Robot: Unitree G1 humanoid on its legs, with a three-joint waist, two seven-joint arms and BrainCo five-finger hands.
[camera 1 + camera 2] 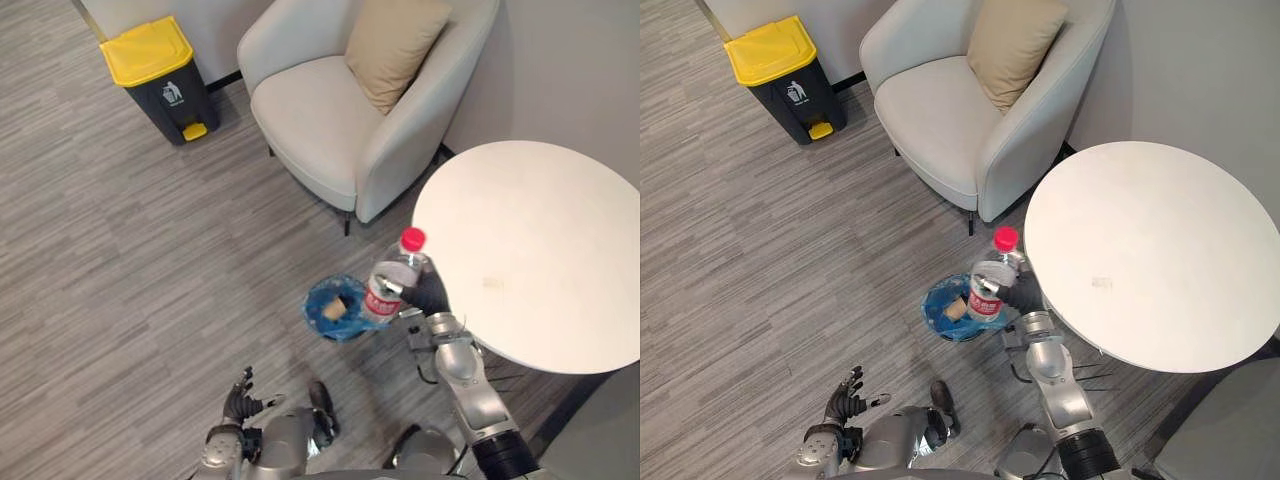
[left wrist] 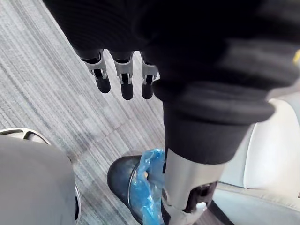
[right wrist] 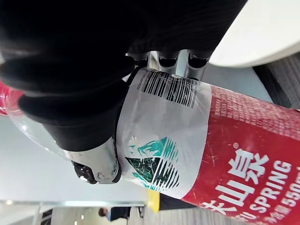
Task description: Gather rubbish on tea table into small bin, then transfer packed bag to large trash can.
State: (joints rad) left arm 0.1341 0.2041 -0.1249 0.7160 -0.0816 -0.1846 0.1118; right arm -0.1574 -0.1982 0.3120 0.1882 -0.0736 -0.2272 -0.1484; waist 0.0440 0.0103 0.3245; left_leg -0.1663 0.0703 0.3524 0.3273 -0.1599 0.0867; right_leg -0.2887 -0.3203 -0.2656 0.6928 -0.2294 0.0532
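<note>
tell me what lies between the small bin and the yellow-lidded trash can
Just bare floor between the small bin and the yellow-lidded trash can, in the left eye view.

Both eye views are looking steeply down from the head, sharing the small bin (image 1: 335,308), the round table (image 1: 530,250) just right of it and the armchair (image 1: 330,120) beyond. The left wrist view is looking down on that bin; the right wrist view is sitting close against the bottle (image 3: 211,140).

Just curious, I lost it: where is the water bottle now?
The bottle is gripped in the right hand, at the edge of the round table, beside the blue-lined small bin.
</note>
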